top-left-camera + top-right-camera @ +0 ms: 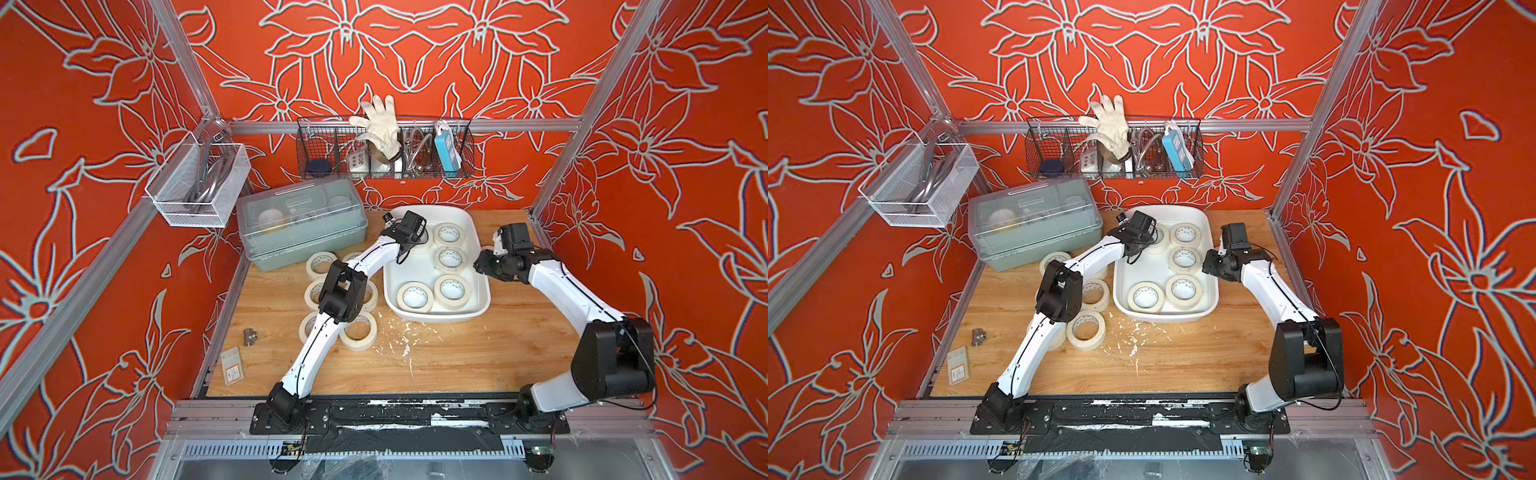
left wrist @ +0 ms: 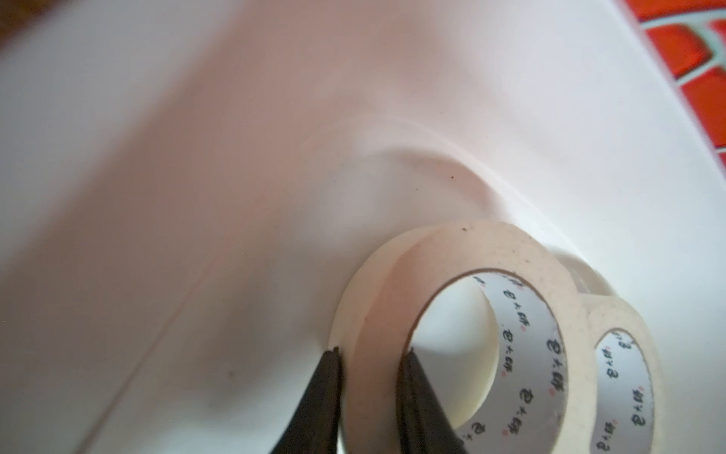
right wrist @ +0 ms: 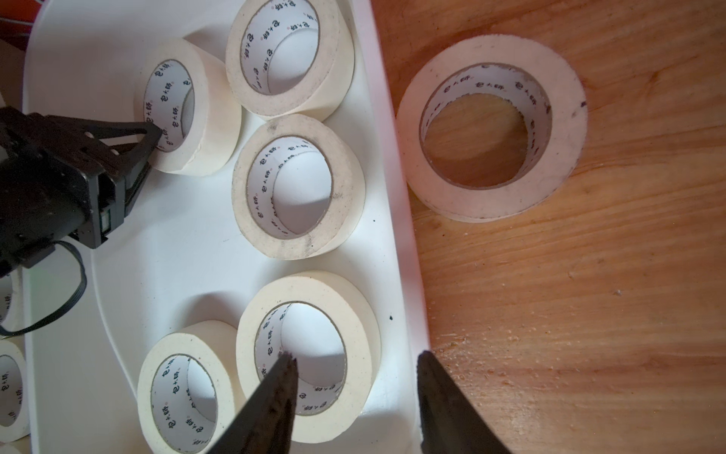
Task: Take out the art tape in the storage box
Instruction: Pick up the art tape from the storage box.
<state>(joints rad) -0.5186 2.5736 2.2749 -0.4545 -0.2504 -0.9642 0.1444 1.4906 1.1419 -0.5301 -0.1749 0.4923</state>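
The left gripper (image 2: 371, 350) is being pinched by its tips alone on the wall of a tilted roll (image 2: 491, 251) at the box's (image 2: 196, 157) far end, so a slip, or a knock to the neighbour roll (image 2: 613, 314), is being risked on lifting.

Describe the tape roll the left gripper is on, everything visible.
The tape roll is a cream paper ring, lightly speckled, with a white inner core printed in small dark characters. It sits at the far end of the white storage box, looking tilted rather than flat. The left gripper pinches its wall, one finger inside the core, one outside. Another roll lies close beside it.
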